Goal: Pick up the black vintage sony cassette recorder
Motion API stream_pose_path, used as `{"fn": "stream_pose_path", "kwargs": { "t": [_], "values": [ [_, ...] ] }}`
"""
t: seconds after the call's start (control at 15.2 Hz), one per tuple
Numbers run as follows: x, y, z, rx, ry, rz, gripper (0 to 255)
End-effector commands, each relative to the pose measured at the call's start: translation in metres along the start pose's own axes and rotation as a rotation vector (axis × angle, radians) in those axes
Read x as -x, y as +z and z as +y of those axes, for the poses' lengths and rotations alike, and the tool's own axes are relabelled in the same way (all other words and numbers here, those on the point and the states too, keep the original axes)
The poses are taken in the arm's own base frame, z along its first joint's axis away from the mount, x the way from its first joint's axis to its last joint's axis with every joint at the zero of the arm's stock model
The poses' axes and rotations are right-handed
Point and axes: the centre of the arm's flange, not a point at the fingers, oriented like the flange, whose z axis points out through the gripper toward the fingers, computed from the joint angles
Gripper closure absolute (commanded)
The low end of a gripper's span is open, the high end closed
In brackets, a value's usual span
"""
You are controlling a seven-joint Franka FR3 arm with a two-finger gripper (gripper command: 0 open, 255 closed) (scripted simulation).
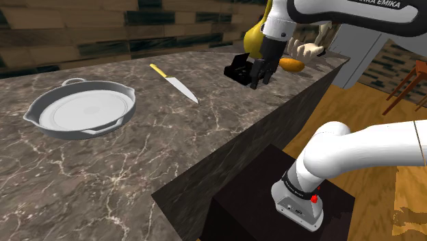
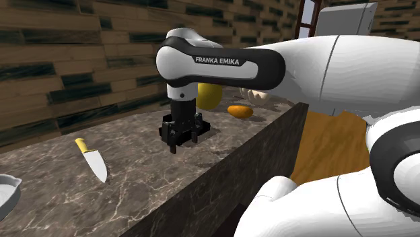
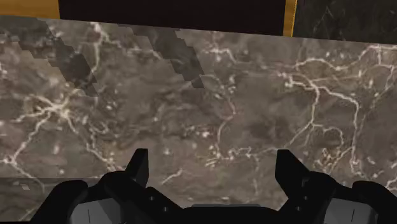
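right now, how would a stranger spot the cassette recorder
Start at the dark marble counter and follow it to its far end. The small black boxy recorder sits there beside the open black gripper, angular and dark unlike the rounded yellow thing and orange thing behind.

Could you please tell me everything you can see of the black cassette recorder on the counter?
The cassette recorder is a small, black, boxy thing; no finer details can be made out. It sits on the dark marbled counter near its far end, in front of a yellow object. In the shoulder view the open gripper hangs at its right edge; whether they touch cannot be told.
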Motion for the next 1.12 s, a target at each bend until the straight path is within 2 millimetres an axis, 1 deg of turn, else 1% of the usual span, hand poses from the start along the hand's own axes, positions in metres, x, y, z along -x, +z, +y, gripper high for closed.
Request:
{"fn": "stream_pose_path", "kwargs": {
  "t": [0.0,0.2,0.46,0.73,0.92,1.06],
  "values": [
    [0.000,0.000,0.000,0.000,0.000,0.000,0],
    [-0.030,-0.015,-0.004,-0.010,0.181,0.040,0],
    [-0.068,-0.038,0.000,-0.024,0.423,0.094,0],
    [-0.104,-0.062,0.013,-0.038,0.664,0.148,0],
    [-0.125,-0.080,0.027,-0.048,0.831,0.186,0],
    [-0.125,-0.069,0.028,-0.048,0.831,0.186,0]
  ]
}}
